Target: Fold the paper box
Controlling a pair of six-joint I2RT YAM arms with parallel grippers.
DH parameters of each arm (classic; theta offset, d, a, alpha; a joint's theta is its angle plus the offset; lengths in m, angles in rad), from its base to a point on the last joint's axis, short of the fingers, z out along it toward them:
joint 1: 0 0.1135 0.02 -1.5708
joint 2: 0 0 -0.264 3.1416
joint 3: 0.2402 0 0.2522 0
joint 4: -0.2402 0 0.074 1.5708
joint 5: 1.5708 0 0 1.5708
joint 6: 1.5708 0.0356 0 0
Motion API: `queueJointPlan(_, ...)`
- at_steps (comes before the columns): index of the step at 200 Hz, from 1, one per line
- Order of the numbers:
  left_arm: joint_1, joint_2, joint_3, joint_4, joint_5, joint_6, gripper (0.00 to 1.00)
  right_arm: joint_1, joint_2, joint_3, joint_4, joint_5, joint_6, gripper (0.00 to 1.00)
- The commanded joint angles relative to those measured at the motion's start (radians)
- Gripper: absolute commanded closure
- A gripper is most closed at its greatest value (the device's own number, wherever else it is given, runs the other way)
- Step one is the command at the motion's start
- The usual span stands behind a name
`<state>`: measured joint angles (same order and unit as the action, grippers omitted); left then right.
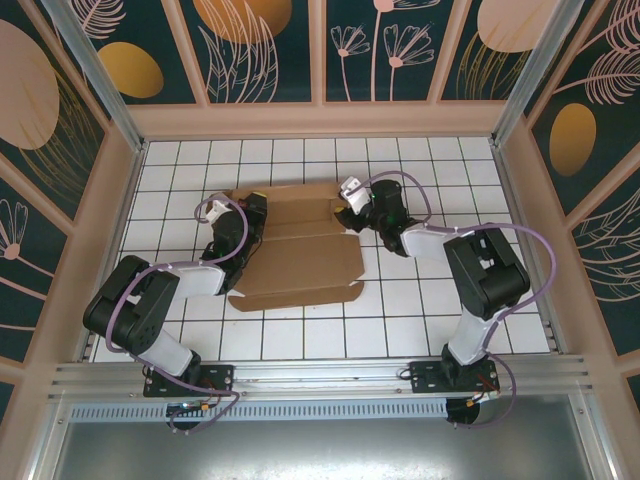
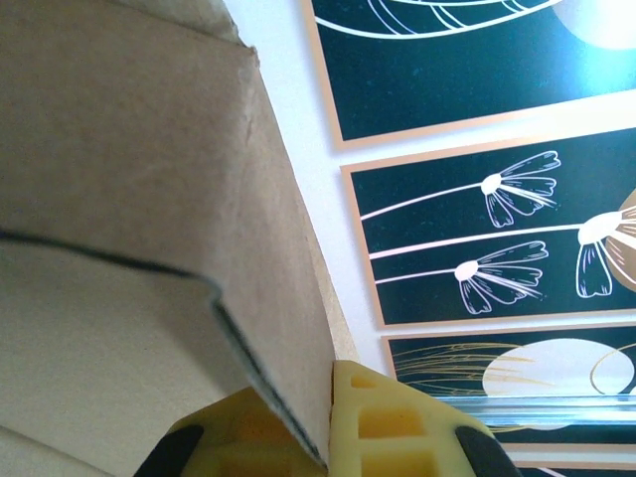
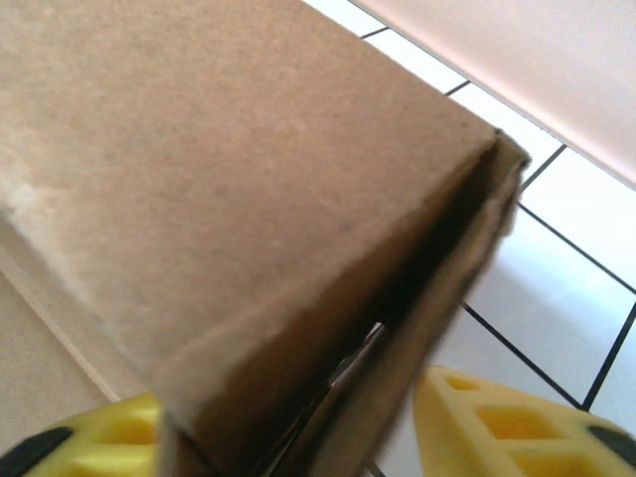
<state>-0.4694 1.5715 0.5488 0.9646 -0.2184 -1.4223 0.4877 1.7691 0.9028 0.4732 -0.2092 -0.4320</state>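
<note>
The paper box (image 1: 300, 250) lies in the middle of the white tiled floor (image 1: 430, 310), between my two arms. It is a brown cardboard sheet, and parts of it are bent up at the far side. My left gripper (image 1: 252, 212) is at the far left corner of the box. It is squeezed tight on a cardboard edge, which sits pinched between my yellow fingers (image 2: 397, 427). My right gripper (image 1: 345, 207) is at the far right corner. Its fingers (image 3: 497, 417) stand apart with a folded flap between them — one finger has a little gap beside the cardboard, so it has no firm hold.
</note>
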Motion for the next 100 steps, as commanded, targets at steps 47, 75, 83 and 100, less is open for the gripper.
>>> queueJointPlan(47, 0.005, 0.027, 0.004, -0.112, 0.047, 0.013, 1.0, 0.049, 0.059, 0.06, 0.05, 0.164, 0.075, 0.72)
queueJointPlan(75, 0.005, 0.021, -0.006, -0.112, 0.039, 0.007, 1.0, 0.051, 0.076, 0.071, 0.055, 0.238, 0.113, 0.8)
queueJointPlan(83, 0.005, 0.02, -0.008, -0.112, 0.037, 0.006, 1.0, 0.052, 0.078, 0.076, 0.056, 0.264, 0.123, 0.83)
queueJointPlan(100, 0.005, 0.02, -0.003, -0.115, 0.038, 0.004, 1.0, 0.054, 0.086, 0.086, 0.051, 0.305, 0.138, 0.84)
